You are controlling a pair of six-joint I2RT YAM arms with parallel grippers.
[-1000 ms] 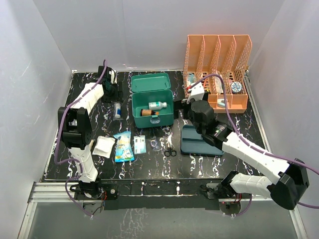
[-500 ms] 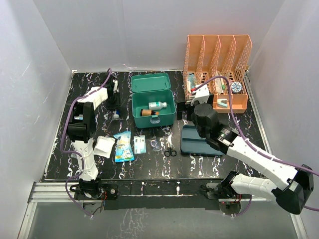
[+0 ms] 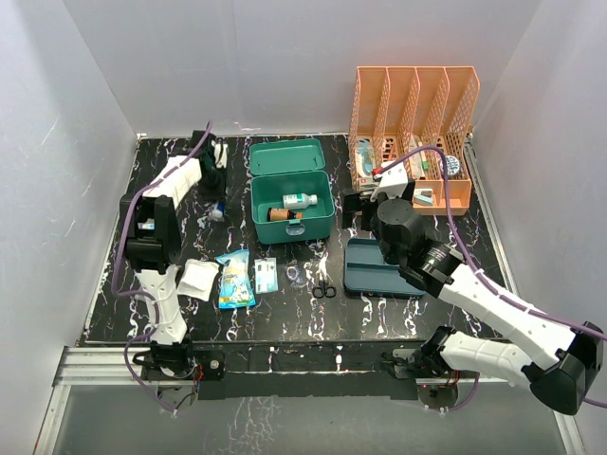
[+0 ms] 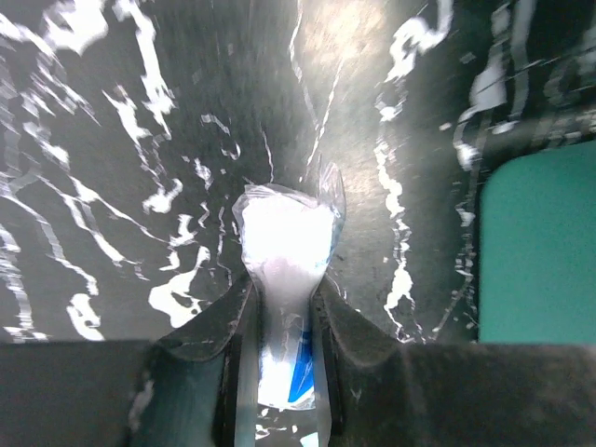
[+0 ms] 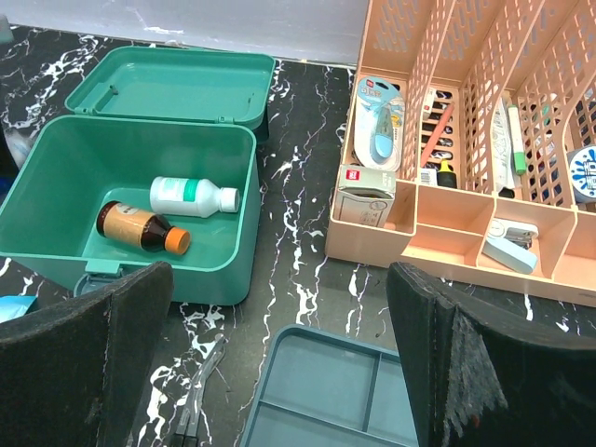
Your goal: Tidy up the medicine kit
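The medicine kit [image 3: 318,226] is set at the back middle of the table [image 3: 285,318], between the two grippers, with its lid [image 3: 286,156] thrown back.

The left gripper [image 3: 215,197] is lowered close to the tabletop just left of the kit and is clenched on a small white roll [image 3: 218,212] sealed in clear wrap. In the left wrist view the roll [image 4: 284,237] is pinched from both sides by the fingers [image 4: 340,317], and a blue mark is seen on it down between them. Its far end is pushed out past the fingertips over the black marbled surface. Whether the roll is lifted or resting cannot be told. A teal side of the kit [image 4: 540,242] is caught at the right edge of that view.

The right gripper [image 3: 356,204] is held just right of the kit, spread wide, and nothing is gripped between its fingers [image 5: 112,354]. Seen from the right wrist, the kit [image 5: 56,177] is shown open. A white bottle [image 5: 191,196] with a green label and a brown bottle [image 5: 140,226] with an orange cap are laid side by side on its floor.

A blue-grey tray [image 3: 365,270] is placed under the right arm, and an orange mesh rack [image 3: 413,104] is stood at the back right. Nearer the arm bases, a white pad [image 3: 197,280], a blue and yellow packet [image 3: 234,278] and scissors [image 3: 323,284] are spread on the table.
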